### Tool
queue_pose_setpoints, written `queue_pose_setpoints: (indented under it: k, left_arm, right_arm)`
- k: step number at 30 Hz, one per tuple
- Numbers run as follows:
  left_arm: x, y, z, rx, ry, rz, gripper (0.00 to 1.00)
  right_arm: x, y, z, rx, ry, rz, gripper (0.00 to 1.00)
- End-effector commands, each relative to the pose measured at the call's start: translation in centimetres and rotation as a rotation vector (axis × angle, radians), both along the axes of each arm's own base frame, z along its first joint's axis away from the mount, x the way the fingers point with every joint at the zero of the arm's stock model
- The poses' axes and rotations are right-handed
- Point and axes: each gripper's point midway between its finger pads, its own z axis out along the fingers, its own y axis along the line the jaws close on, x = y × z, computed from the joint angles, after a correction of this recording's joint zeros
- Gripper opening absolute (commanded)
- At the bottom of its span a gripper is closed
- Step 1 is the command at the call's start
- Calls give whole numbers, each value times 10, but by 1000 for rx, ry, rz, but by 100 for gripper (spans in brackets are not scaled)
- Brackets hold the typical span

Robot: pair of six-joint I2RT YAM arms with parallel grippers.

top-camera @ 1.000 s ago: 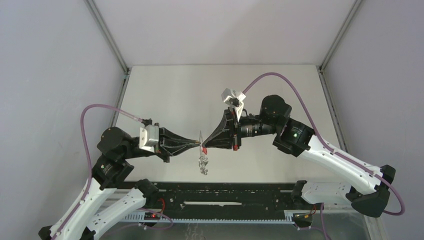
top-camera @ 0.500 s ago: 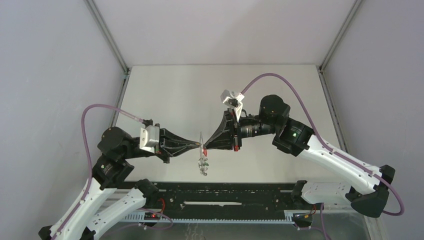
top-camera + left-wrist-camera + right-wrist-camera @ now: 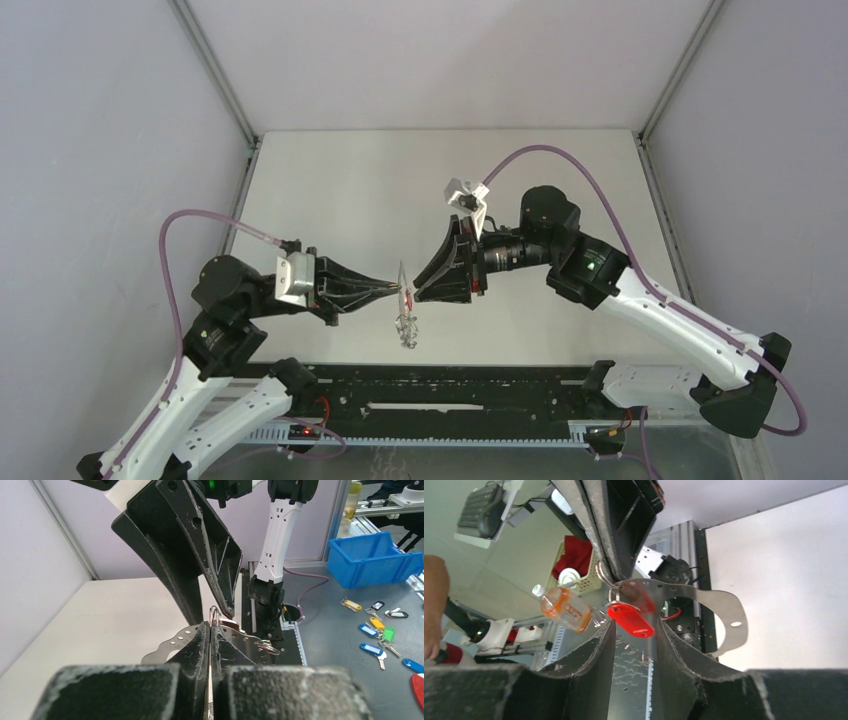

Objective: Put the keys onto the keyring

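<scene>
Beyond the table (image 3: 330, 190), a blue bin (image 3: 372, 555) with its inside hidden and a cream basket (image 3: 588, 580) holding something red; above the table the left gripper (image 3: 395, 289) is clamped tight on the keyring (image 3: 406, 328), metal rings dangling limp, while the right gripper (image 3: 416, 290), jaws partly parted and gripping nothing, flanks the red-headed key (image 3: 629, 620).

Diffuse overhead light, faint shadows on the table (image 3: 330, 190); wrist views blur nearest the lens; reflections on the metal plate (image 3: 719, 605) ahead of the right gripper (image 3: 636, 624).
</scene>
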Motion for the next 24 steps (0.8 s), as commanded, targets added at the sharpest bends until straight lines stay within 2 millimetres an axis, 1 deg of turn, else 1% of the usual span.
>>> queue_pose_setpoints:
  k: [1, 3, 6, 8, 12, 14, 15, 20, 24]
  left_arm:
    - [-2, 1, 10, -35, -37, -3, 0]
    - [-2, 0, 8, -29, -30, -11, 0]
    - [-4, 0, 6, -22, -15, -25, 0]
    - [-4, -1, 4, -19, -2, -27, 0]
    - [-2, -2, 2, -18, 38, -24, 0]
    - [-2, -3, 2, -20, 63, -28, 0]
    - [-3, -4, 3, -22, 68, -33, 0]
    - [-3, -4, 4, -28, 74, -36, 0]
    - [-3, -4, 4, -30, 72, -39, 0]
  right_arm:
    - [4, -14, 29, 57, -117, -55, 48]
    - [7, -14, 36, 77, -165, -81, 54]
    - [11, -11, 46, 104, -235, -105, 60]
    - [8, -7, 51, 122, -286, -89, 62]
    - [0, 4, 52, 116, -356, -44, 67]
    - [-4, 9, 50, 108, -373, -25, 67]
    - [-5, 10, 49, 105, -378, -18, 66]
    - [-10, 13, 48, 106, -372, 10, 51]
    - [-10, 15, 47, 103, -362, 16, 47]
